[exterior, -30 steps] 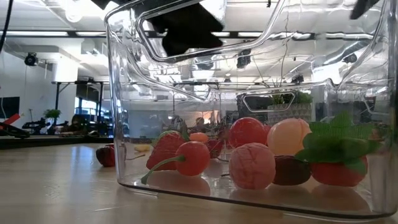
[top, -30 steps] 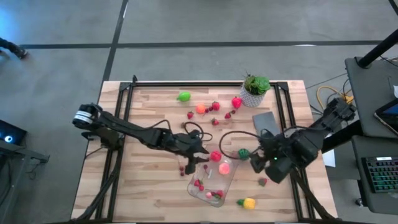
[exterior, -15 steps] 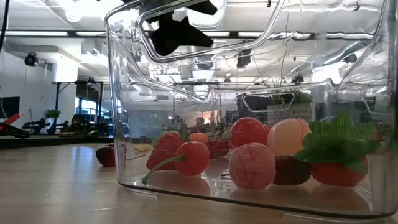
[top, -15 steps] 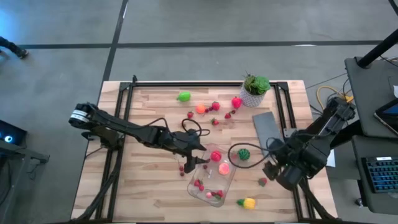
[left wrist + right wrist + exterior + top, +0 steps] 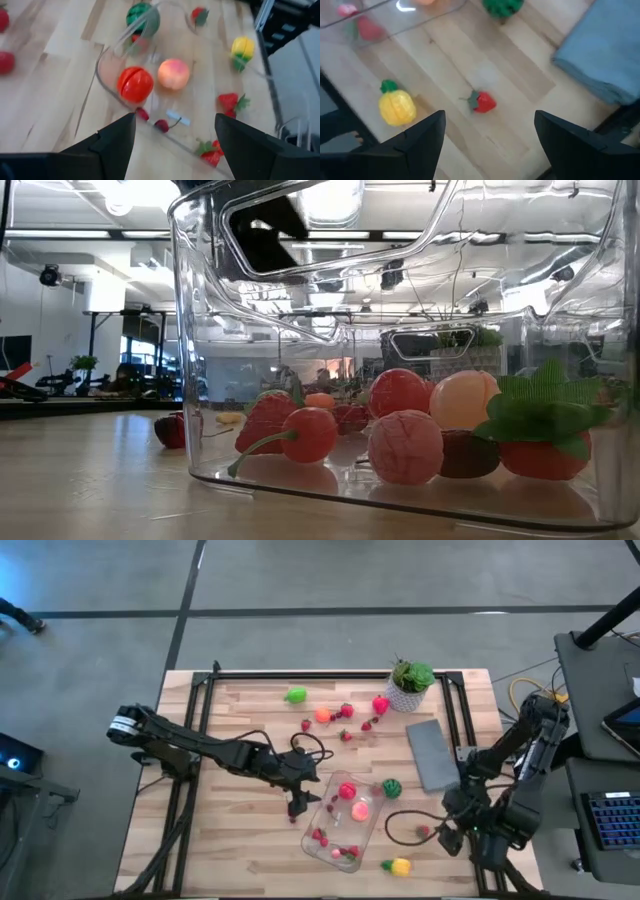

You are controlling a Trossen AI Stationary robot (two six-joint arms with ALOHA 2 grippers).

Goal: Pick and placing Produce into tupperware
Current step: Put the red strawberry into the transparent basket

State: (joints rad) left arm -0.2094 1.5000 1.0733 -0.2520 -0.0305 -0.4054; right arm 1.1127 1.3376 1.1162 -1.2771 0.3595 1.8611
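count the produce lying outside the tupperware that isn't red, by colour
light green piece: 1
orange piece: 1
dark green piece: 1
yellow piece: 1
total: 4

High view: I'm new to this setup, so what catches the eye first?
The clear rectangular plastic container near the table's front centre, holding a red round fruit and a peach-pink one. The left end effector hovers open at its left edge, and red berries lie scattered toward the potted plant.
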